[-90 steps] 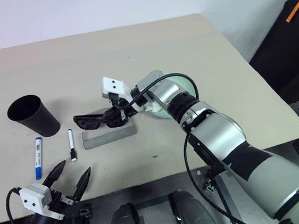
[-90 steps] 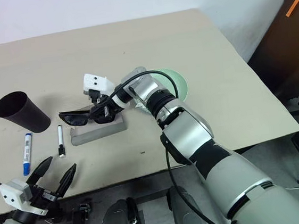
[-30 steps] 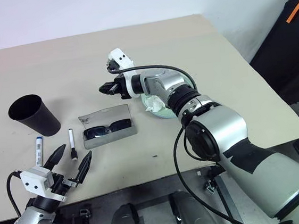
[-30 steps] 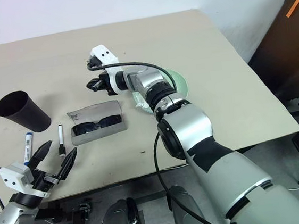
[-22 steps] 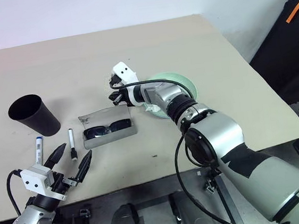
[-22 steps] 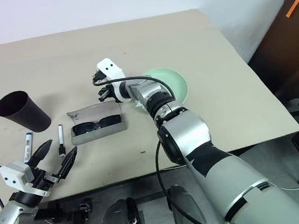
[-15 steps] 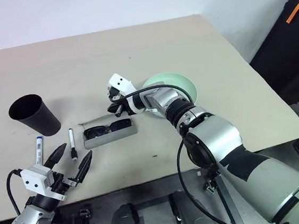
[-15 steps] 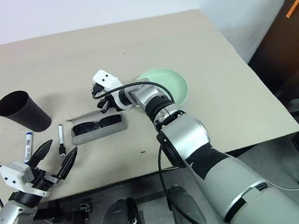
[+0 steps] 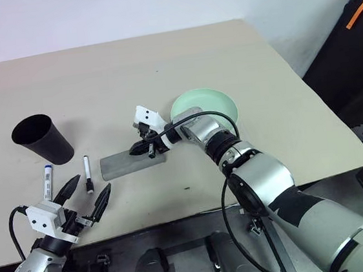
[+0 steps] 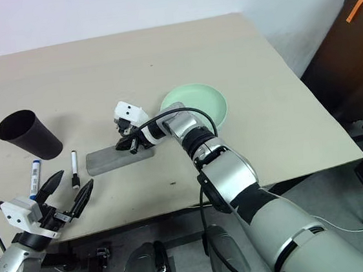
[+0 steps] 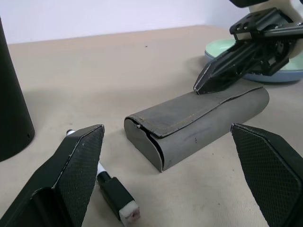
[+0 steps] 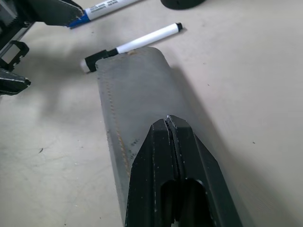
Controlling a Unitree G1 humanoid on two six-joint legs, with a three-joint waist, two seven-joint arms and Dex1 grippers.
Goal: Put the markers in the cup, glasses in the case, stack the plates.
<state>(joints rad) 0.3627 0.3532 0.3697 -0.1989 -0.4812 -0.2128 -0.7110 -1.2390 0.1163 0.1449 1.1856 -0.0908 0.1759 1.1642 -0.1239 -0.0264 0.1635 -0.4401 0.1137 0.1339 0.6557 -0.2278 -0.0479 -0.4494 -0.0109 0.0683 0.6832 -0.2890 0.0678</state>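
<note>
Beige surface (image 9: 280, 86) under a plain white wall: right gripper (image 9: 135, 150), pinched closed and holding nothing, presses the shut grey case (image 9: 123, 164), left gripper (image 9: 86, 197) spread wide nearby.

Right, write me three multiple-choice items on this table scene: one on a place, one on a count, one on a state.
1. Where do the shut fingers of the right tool press?
A. on the lid of the case
B. inside the cup
C. on the blue-capped marker

2. How many markers lie on the table?
A. none
B. two
C. four

3. In what state is the case?
A. open, glasses showing
B. closed
C. standing on end

Answers:
1. A, the closed black fingertips rest on the grey case.
2. B, the blue-capped marker and the black-capped marker lie on the table beside the cup, in front of the open left tool.
3. B, the left wrist view shows the flap down over the body.
</note>
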